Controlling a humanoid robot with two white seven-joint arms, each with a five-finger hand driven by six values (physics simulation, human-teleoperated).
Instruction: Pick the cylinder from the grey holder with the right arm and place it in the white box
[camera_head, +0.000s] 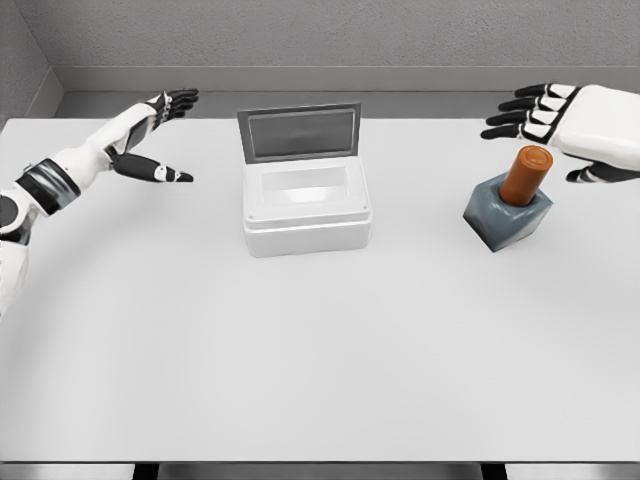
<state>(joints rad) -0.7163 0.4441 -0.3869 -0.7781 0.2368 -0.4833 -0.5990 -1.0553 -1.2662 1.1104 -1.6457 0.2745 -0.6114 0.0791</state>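
Task barely starting. Orange cylinder sitting in grey holder near desk right edge. Right robot hand hovering just behind, fingers spread, gripping nothing. White box lying open toward desk's far edge, centre. Grasp, lift, transfer, drop all remaining. Left robot hand idling, spread, far-left corner.

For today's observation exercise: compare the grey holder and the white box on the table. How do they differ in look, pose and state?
The grey holder is dark blue-grey; the white box is white. The holder is the smaller; the box is broader. The holder sits turned at an angle; the box sits square to the table's edge. The holder has the orange cylinder in it; the box stands open, lid up, nothing visible inside. Both rest on the table.
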